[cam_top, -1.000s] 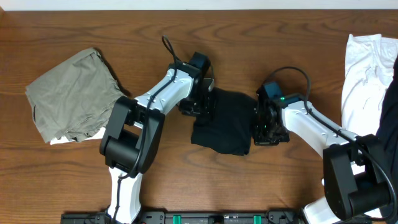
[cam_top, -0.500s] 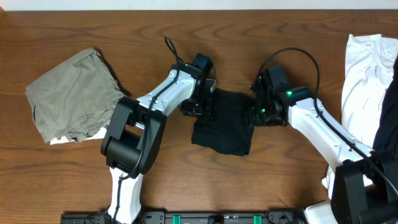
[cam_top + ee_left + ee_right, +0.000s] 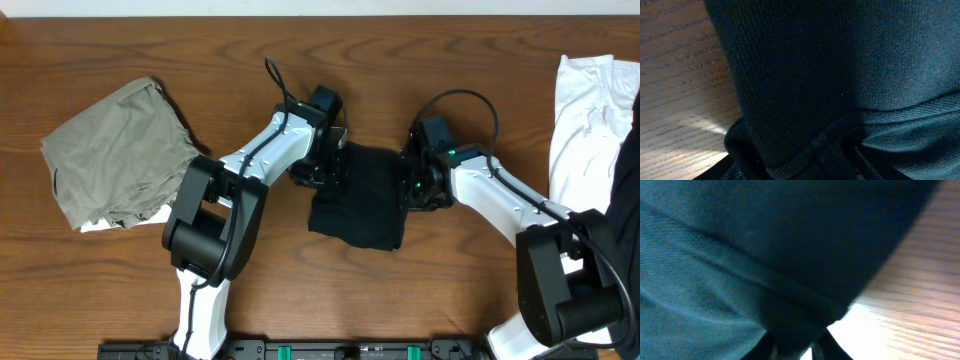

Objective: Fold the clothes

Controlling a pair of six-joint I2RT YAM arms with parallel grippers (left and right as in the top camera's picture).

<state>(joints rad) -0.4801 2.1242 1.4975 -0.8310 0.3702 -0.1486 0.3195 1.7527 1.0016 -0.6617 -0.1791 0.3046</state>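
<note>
**Both arms on the black bundle at mid-counter**

The black garment lies folded at the centre of the counter, with bare wood all round it. The olive-grey garment sits well off to the left and the white garment lies at the right edge.

The left end effector reaches in low at the bundle's upper left corner. Dark cloth fills its wrist view, so its grip cannot be told. The right end effector presses in from the right edge, with its fingers against the black fabric.
</note>
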